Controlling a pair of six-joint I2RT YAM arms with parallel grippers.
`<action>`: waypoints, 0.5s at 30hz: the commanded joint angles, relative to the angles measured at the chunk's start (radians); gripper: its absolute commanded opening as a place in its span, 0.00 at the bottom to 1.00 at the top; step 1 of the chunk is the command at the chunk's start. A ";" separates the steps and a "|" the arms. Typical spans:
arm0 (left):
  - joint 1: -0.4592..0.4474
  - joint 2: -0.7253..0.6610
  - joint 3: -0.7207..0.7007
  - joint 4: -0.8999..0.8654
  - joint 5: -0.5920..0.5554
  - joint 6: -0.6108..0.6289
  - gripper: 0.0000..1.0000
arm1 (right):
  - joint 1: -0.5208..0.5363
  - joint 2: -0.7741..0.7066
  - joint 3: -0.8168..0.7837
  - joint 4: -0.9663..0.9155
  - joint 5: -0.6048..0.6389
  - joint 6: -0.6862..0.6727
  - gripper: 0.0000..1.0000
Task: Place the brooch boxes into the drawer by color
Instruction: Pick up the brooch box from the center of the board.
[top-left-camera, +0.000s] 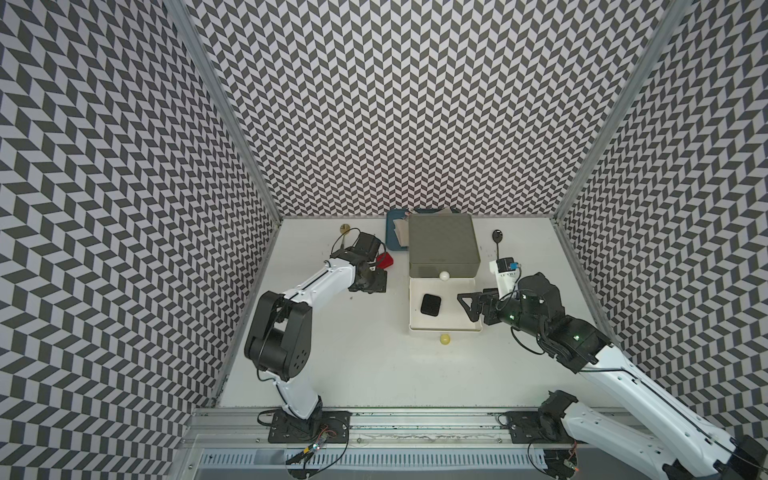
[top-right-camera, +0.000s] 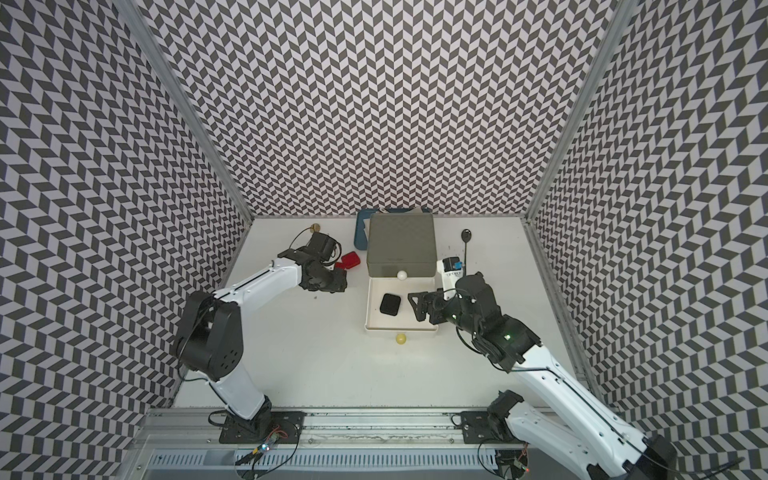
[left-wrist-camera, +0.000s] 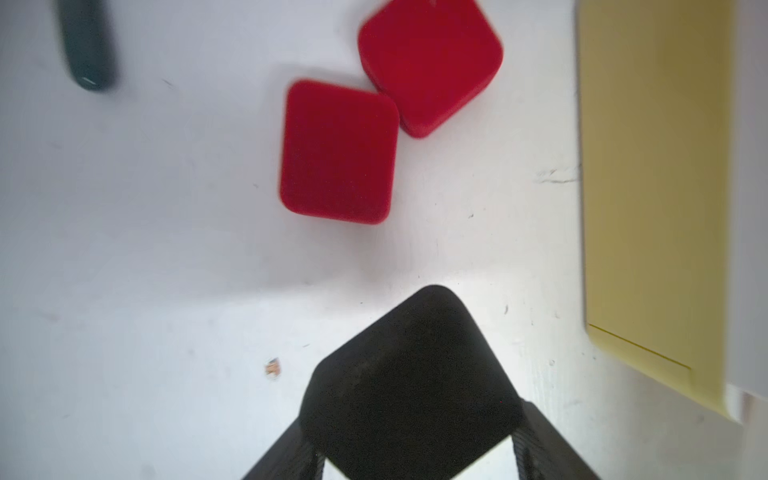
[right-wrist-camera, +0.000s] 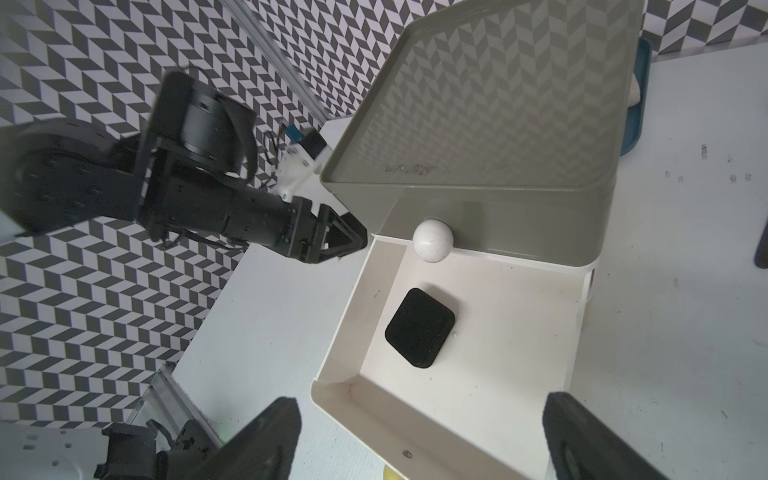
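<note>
Starting at the far left by the back wall: passing a gold spoon (top-left-camera: 344, 227) lying on the tabletop (top-left-camera: 353, 365). Pinching a black brooch box (left-wrist-camera: 409, 374) in the left hand (left-wrist-camera: 411, 440), fingers (left-wrist-camera: 286, 449) pressing on its opposite sides, left of the drawer (top-left-camera: 442, 245). Meeting next a red brooch box (left-wrist-camera: 338, 151) and a second red brooch box (left-wrist-camera: 430, 62), lying flat on the tabletop, touching at one corner, just beyond the held box and near the front corner of the blue tray (top-left-camera: 392, 239). Coming to the drawer mid-scene, standing partly in front of that tray: grey tier (top-right-camera: 401, 245) on top, white tier (top-left-camera: 453, 291) pulled out toward the front, a pale knob (top-left-camera: 444, 275) at the grey tier's front, a yellow knob (top-left-camera: 444, 339) just past the open tier's front wall. Finding a second black brooch box (top-left-camera: 431, 305) lying flat inside the white tier, toward its left side. Holding the right hand (top-left-camera: 467, 307) over that tier's right edge, fingers spread wide apart. Ending with a black spoon (top-left-camera: 497, 236) lying on the tabletop right of the drawer.
</note>
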 joint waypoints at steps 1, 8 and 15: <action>0.016 -0.117 -0.028 0.067 0.022 0.076 0.45 | -0.005 0.012 0.052 0.070 -0.087 -0.019 0.95; 0.019 -0.459 -0.147 0.288 0.322 0.243 0.38 | -0.005 0.118 0.216 0.051 -0.380 -0.014 0.95; -0.057 -0.673 -0.273 0.428 0.417 0.346 0.36 | 0.001 0.228 0.497 -0.083 -0.421 -0.037 0.94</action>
